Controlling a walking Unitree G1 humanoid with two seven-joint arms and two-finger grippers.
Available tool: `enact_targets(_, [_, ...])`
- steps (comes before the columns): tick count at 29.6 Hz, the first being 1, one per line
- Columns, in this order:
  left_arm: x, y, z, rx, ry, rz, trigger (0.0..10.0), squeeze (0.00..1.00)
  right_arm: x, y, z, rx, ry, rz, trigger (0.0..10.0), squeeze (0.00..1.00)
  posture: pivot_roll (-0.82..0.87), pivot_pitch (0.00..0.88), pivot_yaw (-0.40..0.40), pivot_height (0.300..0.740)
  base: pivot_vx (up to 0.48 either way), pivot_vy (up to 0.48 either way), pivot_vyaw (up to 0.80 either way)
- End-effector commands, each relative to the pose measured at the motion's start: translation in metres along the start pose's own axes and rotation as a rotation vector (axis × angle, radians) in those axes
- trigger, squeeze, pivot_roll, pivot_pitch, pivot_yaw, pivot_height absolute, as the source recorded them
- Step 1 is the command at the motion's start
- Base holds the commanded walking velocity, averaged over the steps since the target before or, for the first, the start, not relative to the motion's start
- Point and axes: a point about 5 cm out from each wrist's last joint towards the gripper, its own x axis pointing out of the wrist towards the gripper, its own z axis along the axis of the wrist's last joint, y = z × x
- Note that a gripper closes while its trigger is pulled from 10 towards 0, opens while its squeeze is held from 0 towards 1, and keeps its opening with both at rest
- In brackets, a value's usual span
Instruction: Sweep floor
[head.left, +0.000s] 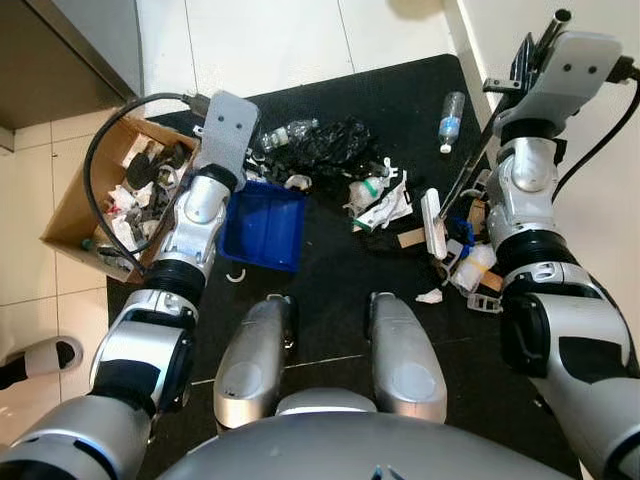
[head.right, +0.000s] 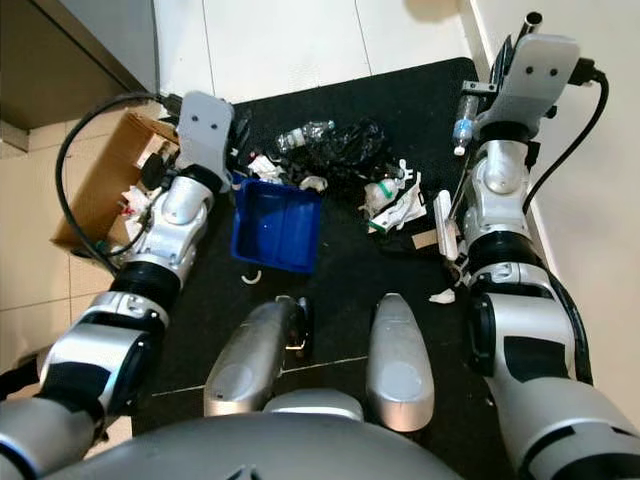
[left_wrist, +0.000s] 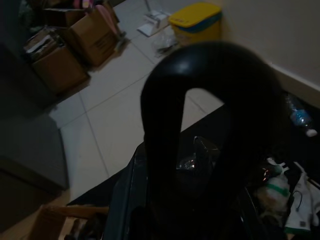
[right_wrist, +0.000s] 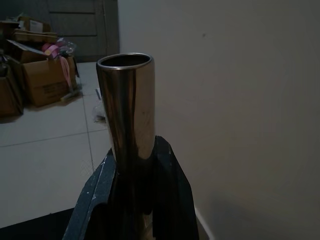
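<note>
Right tool: the right tool (right_wrist: 135, 165) sits at about 1 o'clock from the robot, close by the pale wall (right_wrist: 240, 100). Its two black fingers (right_wrist: 170, 190) are closed snugly on a shiny round metal broom handle (right_wrist: 127, 105), whose open top end stands up above them.
Broom: the thin metal shaft (head.left: 470, 175) runs down past the right arm to a white broom head (head.left: 433, 222) lying on the black floor mat (head.left: 330, 280), at the edge of the litter.
Left tool: the left tool (left_wrist: 210, 150) is at about 11 o'clock, over the back edge of a blue rectangular plastic dustpan (head.left: 263, 225). A thick black looped handle (left_wrist: 210, 75) stands right in front of its camera; I cannot tell how far its fingers are open or whether they grip that loop.
Dustpan: it rests on the mat just beside the left forearm, hollow side up.
Litter: at 12 o'clock lie a crumpled black plastic bag (head.left: 325, 145), a crushed clear bottle (head.left: 290, 133) and torn white and green paper wrappers (head.left: 380, 200). A small clear water bottle with a blue label (head.left: 451, 120) lies well apart toward the wall. More scraps and cardboard bits (head.left: 475, 265) crowd beside the right arm.
Box: an open brown cardboard box full of rubbish (head.left: 120, 195) stands at 10 o'clock, half on the pale tiled floor (head.left: 260, 40).
</note>
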Motion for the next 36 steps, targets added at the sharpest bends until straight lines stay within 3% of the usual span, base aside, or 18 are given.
enact_targets(1, [-0.006,-0.005,-0.015,0.027,0.068,0.002,10.0,0.00,0.001,0.002,0.002,0.010,-0.013,0.008,10.0,0.00,0.03,0.189,0.089,0.740,0.000,0.000,0.00])
enact_targets(7, [0.007,-0.011,-0.004,-0.037,0.057,0.024,10.0,0.00,0.002,0.006,0.003,0.016,-0.015,0.023,10.0,0.00,0.03,0.190,0.088,0.740,0.000,0.000,0.00])
enact_targets(10, [0.021,-0.018,0.012,-0.137,0.030,0.040,10.0,0.00,0.003,0.008,0.004,0.019,-0.018,0.030,10.0,0.00,0.01,0.195,0.090,0.740,0.000,0.000,0.00])
enact_targets(16, [0.031,-0.027,0.025,-0.197,0.019,0.026,10.0,0.00,0.004,0.008,0.002,0.033,-0.007,0.031,10.0,0.00,0.00,0.209,0.093,0.740,0.000,0.000,0.00])
enact_targets(25, [0.034,-0.039,0.030,-0.204,0.001,-0.040,10.0,0.00,0.002,0.008,0.000,0.042,0.000,0.033,10.0,0.00,-0.02,0.229,0.097,0.740,0.000,0.000,0.00])
enact_targets(30, [0.039,-0.061,0.053,-0.247,-0.100,-0.129,10.0,0.00,0.003,0.001,0.002,0.039,-0.013,0.025,10.0,0.00,-0.03,0.252,0.098,0.740,0.000,0.000,0.00])
enact_targets(36, [0.038,-0.081,0.067,-0.215,-0.169,-0.219,10.0,0.00,0.008,-0.013,0.008,0.011,-0.036,-0.009,10.0,0.00,-0.04,0.261,0.114,0.740,0.000,0.000,0.00])
